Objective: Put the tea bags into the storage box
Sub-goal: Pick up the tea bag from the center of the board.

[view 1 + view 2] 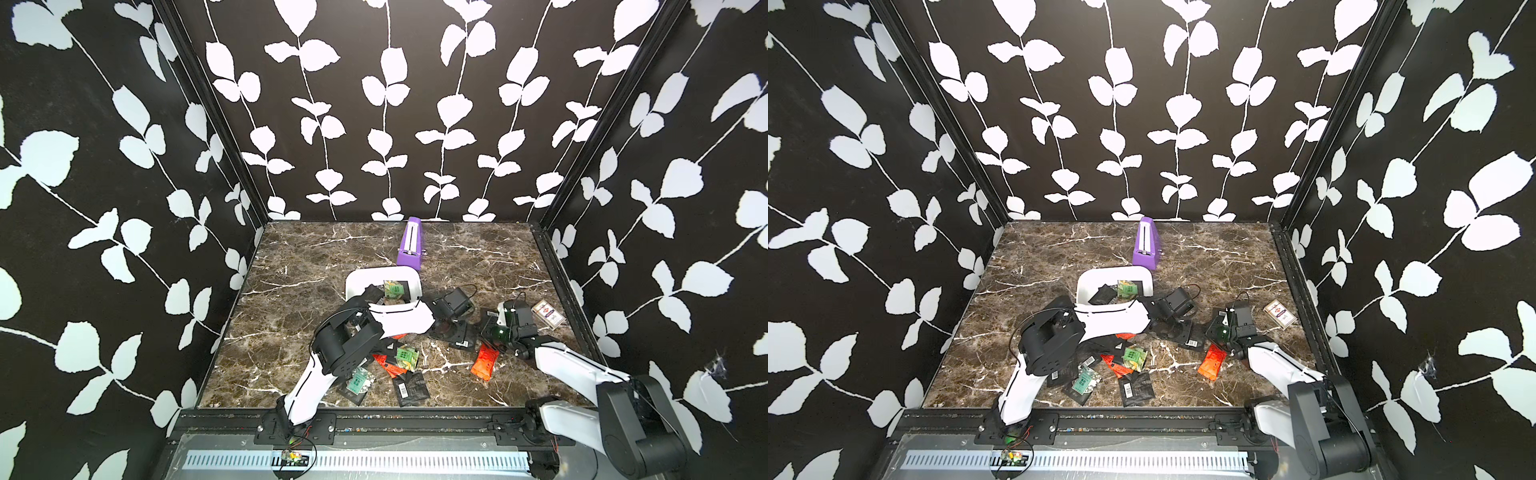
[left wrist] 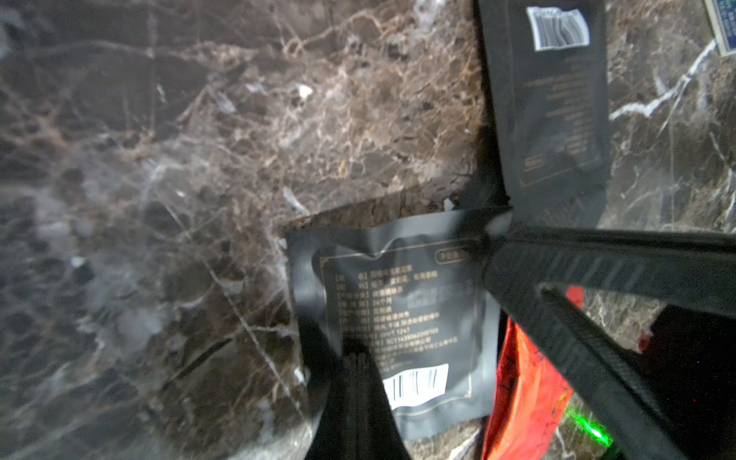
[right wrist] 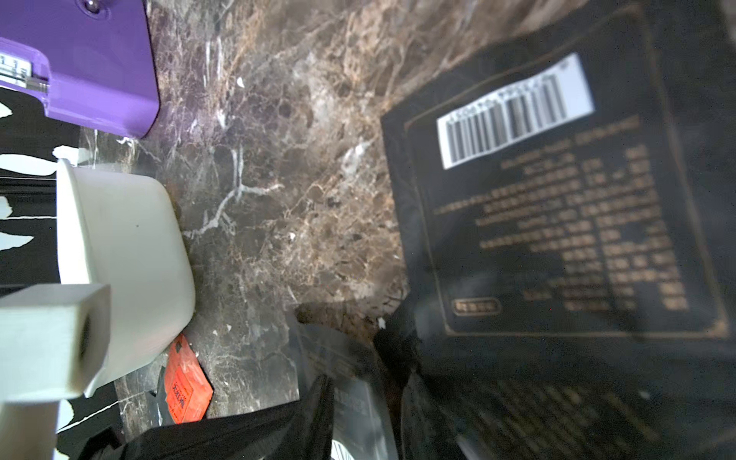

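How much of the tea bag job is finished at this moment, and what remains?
Early stage. A few tea bags, one green, lie in the storage box. In hand: the left hand is open above a black sachet; whether the right hand grips anything is unclear. Left: many loose sachets, black, orange and green, scattered on the marble table.

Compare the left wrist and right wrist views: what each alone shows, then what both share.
Left wrist alone: the left end effector open above a black foil sachet with white barcode label; a blue-printed card pack's corner. Right wrist alone: the white plastic storage tub, the long purple box. Both: brown marble tabletop, black barcode sachets, a red-orange foil sachet.
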